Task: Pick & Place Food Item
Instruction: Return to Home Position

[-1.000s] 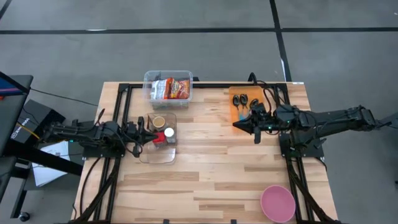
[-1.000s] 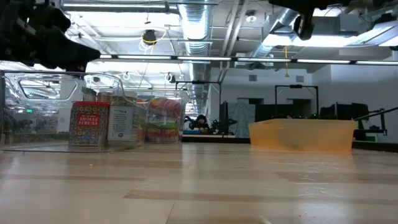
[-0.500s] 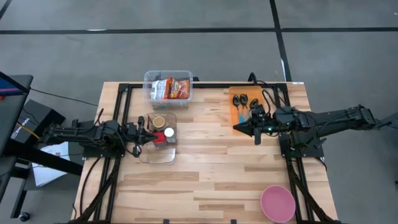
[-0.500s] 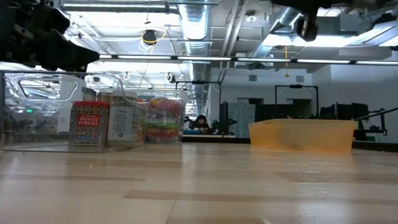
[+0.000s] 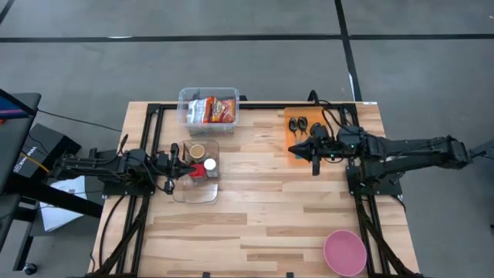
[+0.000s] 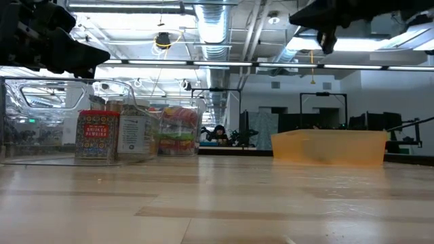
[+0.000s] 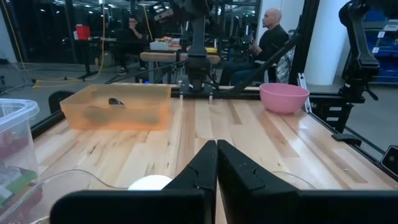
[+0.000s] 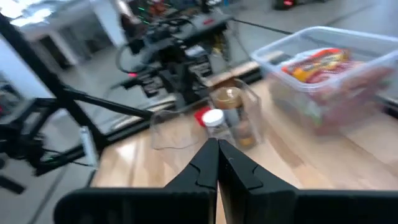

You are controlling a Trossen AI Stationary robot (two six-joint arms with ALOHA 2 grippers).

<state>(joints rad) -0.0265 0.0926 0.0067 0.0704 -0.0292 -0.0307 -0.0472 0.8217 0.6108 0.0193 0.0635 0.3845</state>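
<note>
The left tool (image 5: 185, 165) hangs over the left side of the clear bin (image 5: 197, 191), which sits on the left half of the bench (image 5: 262, 193). Its fingers (image 7: 205, 167) are pressed together with nothing between them. The red can (image 5: 209, 164) stands upright in the bin, just beside the tool's tip, with a brown-lidded jar (image 5: 197, 151) next to it on the far side. From bench level the can (image 6: 97, 135) shows through the bin wall, and the left tool is a dark mass above it.

Farther back, the lidless container (image 5: 186, 97) holds the noodle packs (image 5: 214, 110), lying side by side.

The right tool (image 5: 293, 148) is raised above the bench at the left edge of the orange tray (image 5: 288, 123), pointing toward the left arm. Its fingers (image 8: 206, 163) are also closed tight and hold nothing. Dark spoons (image 5: 299, 123) lie in the tray. A pink bowl (image 5: 344, 252) sits at the near right corner of the bench, well apart from everything else.
</note>
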